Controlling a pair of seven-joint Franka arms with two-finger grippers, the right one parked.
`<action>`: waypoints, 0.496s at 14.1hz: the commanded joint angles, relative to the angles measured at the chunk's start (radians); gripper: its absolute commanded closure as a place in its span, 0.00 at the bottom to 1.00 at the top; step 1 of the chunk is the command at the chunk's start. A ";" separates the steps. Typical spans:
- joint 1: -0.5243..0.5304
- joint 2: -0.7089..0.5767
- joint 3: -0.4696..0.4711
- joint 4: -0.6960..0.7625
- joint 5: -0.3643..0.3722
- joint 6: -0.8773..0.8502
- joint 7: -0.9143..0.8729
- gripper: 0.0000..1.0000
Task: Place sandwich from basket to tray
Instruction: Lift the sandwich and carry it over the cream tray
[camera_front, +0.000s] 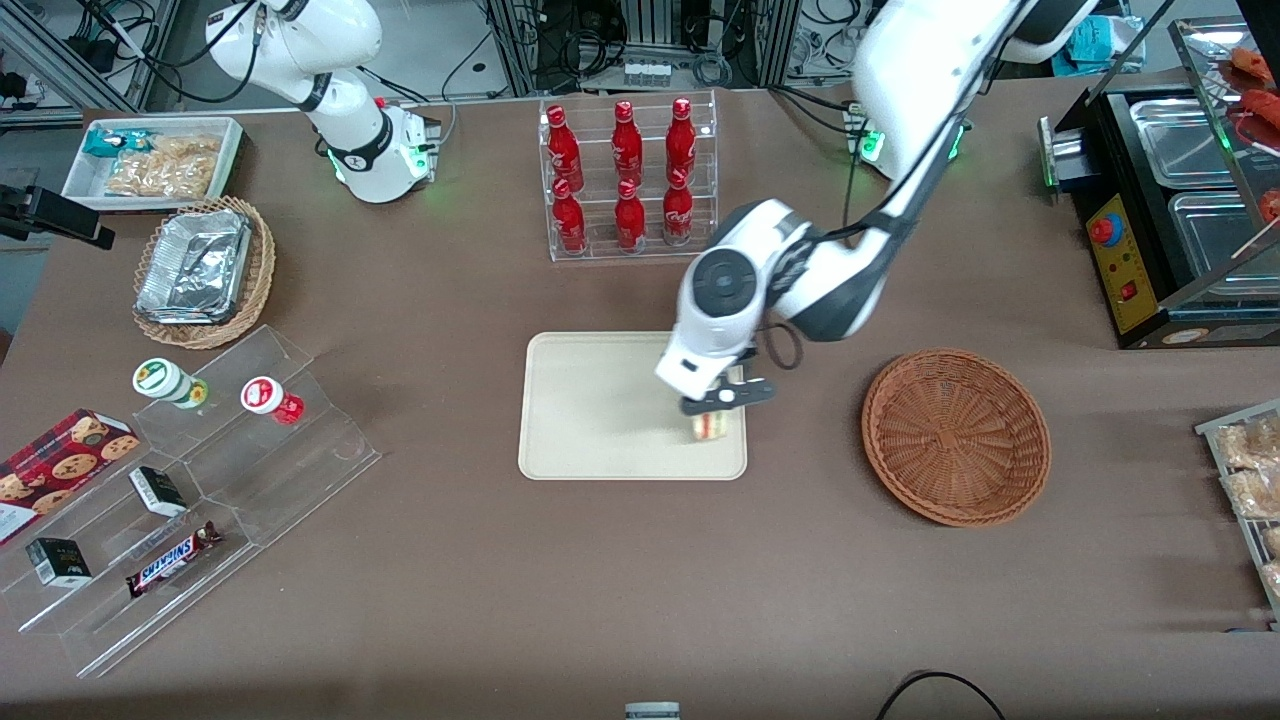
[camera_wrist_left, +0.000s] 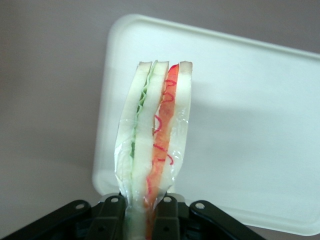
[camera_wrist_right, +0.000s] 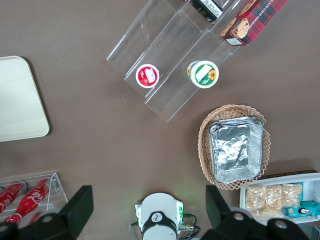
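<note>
Holding the sandwich (camera_front: 710, 426) tight by one end in the tool (camera_front: 722, 398), with the bread sticking out past the tips, right over the tray (camera_front: 600, 400). Hanging at about four o'clock on the tray, very near its rim, on the side toward the basket (camera_front: 955, 436). Nothing left in the basket, sitting well apart at three o'clock from the tray on the tabletop (camera_front: 640, 600). Can't tell yet whether touching the tray or just above it. Could go wrong from here: so close to the rim, could tip over the edge and land half on the tabletop when let go. Standing on its thin edge, likely to flop onto its side. Slippery clear wrap could stick to a finger and drag along. Squeezing too hard could squash the soft bread. Safer a bit more toward the middle.
</note>
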 joint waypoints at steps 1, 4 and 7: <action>-0.060 0.088 0.016 0.126 0.016 -0.028 -0.028 0.74; -0.086 0.109 0.021 0.152 0.017 -0.028 -0.043 0.59; -0.106 0.143 0.021 0.182 0.060 -0.028 -0.081 0.43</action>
